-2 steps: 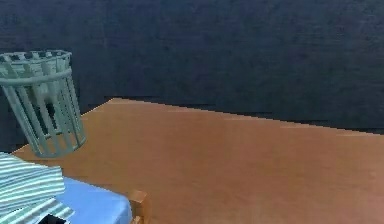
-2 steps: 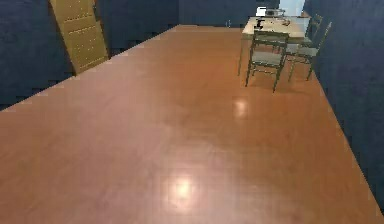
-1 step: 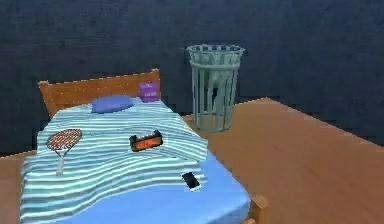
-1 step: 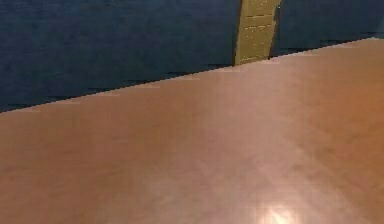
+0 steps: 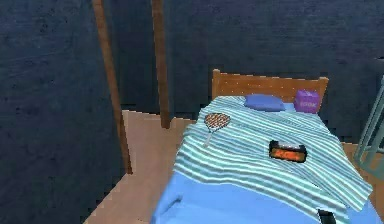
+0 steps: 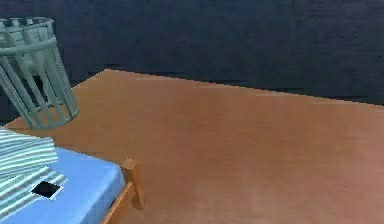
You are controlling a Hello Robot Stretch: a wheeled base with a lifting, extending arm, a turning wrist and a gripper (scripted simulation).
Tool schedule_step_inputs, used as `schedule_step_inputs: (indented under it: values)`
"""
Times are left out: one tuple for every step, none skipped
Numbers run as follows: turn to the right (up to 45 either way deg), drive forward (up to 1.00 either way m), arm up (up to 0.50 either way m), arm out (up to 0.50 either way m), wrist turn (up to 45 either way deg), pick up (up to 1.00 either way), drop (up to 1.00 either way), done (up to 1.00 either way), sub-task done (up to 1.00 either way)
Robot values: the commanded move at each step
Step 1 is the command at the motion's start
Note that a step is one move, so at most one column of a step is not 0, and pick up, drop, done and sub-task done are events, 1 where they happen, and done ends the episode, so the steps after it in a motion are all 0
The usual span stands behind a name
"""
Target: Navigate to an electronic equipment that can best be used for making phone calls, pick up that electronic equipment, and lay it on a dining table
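Slab (image 6: 44,189), small, dark and flat like a phone, lies on the bed's blue sheet (image 6: 85,185) at eight o'clock in the arm side view, just beside the striped blanket (image 6: 18,155) at its eleven o'clock. A wire bin (image 6: 38,72) stands on the wooden floor (image 6: 230,140) at ten o'clock. The gripper's state cannot be told.

Robot's own body: no entry possible, as no colour, casing, cable or marking of the machine can be made out in either view. Both cameras look outward onto the room: bed (image 5: 262,150), wooden floor (image 6: 250,140), dark wall (image 6: 220,40).
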Motion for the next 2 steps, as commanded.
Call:
schedule_step_inputs:
  values:
    - [-42.0, 0.0, 0.0, 0.0, 0.0, 0.0, 0.0, 0.0, 0.0]
    - [45.0, 0.0, 0.0, 0.0, 0.0, 0.0, 0.0, 0.0, 0.0]
